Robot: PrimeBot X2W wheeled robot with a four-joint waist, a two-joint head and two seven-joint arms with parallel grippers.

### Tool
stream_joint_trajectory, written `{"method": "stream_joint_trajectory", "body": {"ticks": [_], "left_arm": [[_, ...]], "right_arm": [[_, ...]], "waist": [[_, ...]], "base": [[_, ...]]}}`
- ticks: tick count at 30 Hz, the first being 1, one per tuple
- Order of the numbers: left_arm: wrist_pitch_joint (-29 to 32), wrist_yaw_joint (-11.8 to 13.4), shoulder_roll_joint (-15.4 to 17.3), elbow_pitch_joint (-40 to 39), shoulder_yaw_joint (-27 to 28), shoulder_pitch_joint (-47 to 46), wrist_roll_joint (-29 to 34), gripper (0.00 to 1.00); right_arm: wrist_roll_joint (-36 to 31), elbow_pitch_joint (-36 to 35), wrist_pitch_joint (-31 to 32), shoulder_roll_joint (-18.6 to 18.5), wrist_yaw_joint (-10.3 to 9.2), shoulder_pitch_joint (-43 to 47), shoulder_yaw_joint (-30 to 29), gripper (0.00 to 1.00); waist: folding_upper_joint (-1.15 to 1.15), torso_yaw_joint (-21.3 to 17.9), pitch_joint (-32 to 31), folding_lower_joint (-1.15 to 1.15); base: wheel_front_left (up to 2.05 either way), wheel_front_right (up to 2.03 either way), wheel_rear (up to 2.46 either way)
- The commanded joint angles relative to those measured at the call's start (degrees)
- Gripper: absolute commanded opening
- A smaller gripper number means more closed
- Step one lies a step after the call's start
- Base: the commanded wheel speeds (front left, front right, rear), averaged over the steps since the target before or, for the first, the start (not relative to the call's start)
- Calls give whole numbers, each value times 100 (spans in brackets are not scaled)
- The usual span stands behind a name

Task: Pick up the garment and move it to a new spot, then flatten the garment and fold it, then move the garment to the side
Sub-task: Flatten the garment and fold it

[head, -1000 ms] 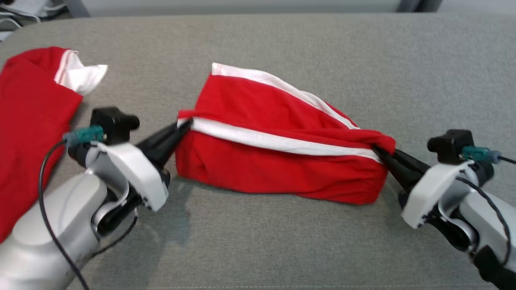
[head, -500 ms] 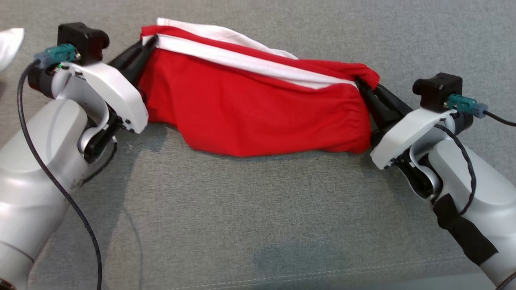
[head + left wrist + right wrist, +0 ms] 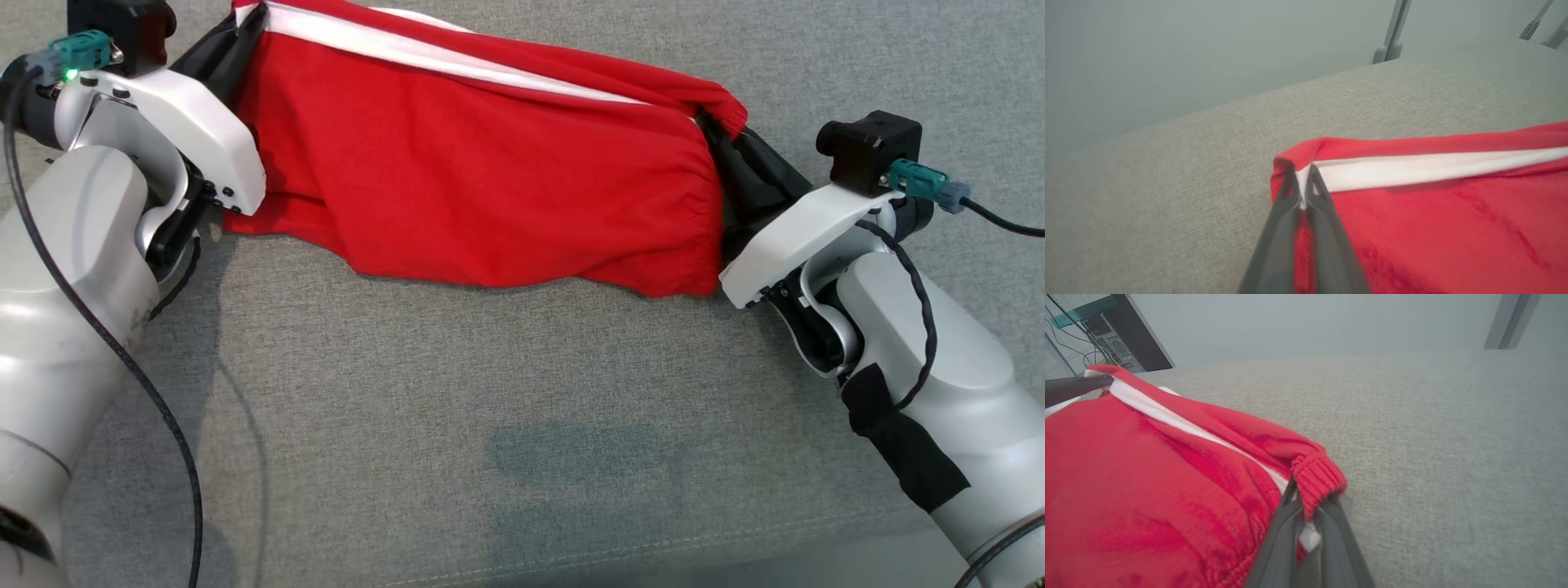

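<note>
Grey cushion [image 3: 522, 408] under everything; nothing blocks head cam's line to the work. Red garment [image 3: 490, 180] w/ white stripe hangs betw. both grippers over the cushion, top edge taut, lower hem sagging close to the fabric; contact unclear. L gripper [image 3: 1302, 183] pinched tight on striped corner. R gripper [image 3: 1308, 502] pinched tight on ribbed corner. PC tower [image 3: 1112, 345] and metal leg [image 3: 1392, 36] beyond cushion. Vs 1 s ago: head cam has shifted, garment hangs flatter, less bunched.
</note>
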Motion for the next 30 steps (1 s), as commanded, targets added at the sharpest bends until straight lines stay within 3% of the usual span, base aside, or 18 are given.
{"method": "stream_joint_trajectory", "body": {"ticks": [1,2,3,4,14,17,30], "left_arm": [[-63,-4,160,19,98,-276,38,0],[-68,-12,127,66,79,-267,17,23],[-72,-19,97,109,63,-257,-13,65],[-90,-25,73,143,34,-254,-15,100],[-391,8,-138,234,85,213,70,100],[-399,355,-108,-452,571,710,424,100],[-401,549,-329,-1772,1756,2556,1172,100]], "right_arm": [[51,-58,-71,66,-1,87,11,27],[93,-79,-72,86,-1,106,28,50],[116,-102,-73,84,-1,121,57,100],[143,-128,-74,68,-1,138,63,100],[153,-574,-76,-342,-1,779,-392,100],[81,-711,-76,-458,-1,1142,-554,100],[208,-713,-76,-386,-1,1887,-634,100]], "waist": [[0,-7,16,0],[0,-10,18,0],[0,-10,15,0],[0,-5,5,0],[0,202,-507,0],[0,314,-754,0],[0,623,-1375,0]], "base": [[0,0,0],[0,0,0],[0,0,0],[0,0,0],[0,0,0],[0,0,0],[0,0,0]]}}
